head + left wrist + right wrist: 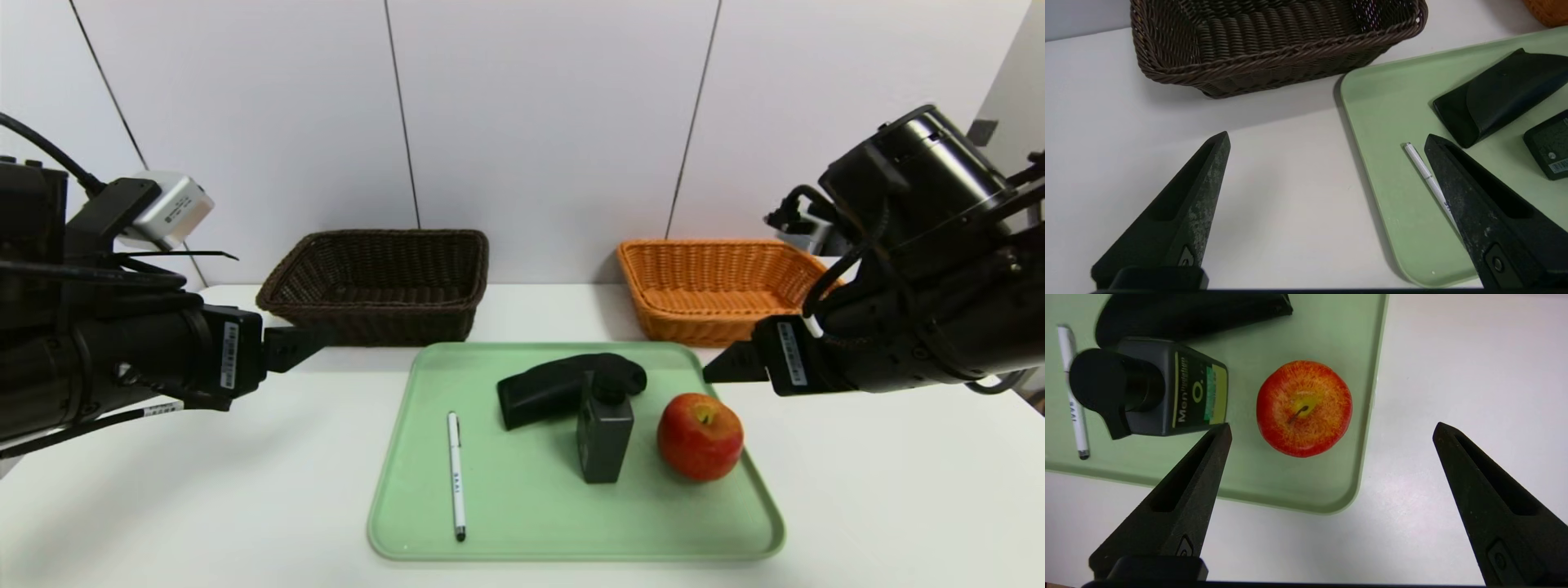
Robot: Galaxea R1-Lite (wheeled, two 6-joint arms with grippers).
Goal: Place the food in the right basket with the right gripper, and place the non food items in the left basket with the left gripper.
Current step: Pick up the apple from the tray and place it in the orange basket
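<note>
Right pincer [1332, 426] — wide open, empty — best centres over the apple [1304, 409], on the tray's [1331, 507] right side, clear of the pump bottle [1197, 390]. Left pincer [1327, 136]: wide open, empty, left of the tray.

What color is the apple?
The apple is red with yellowish patches, seen best in the right wrist view.

A green tray [522, 523] — rounded at its corners — lies on a white table [204, 490].
</note>
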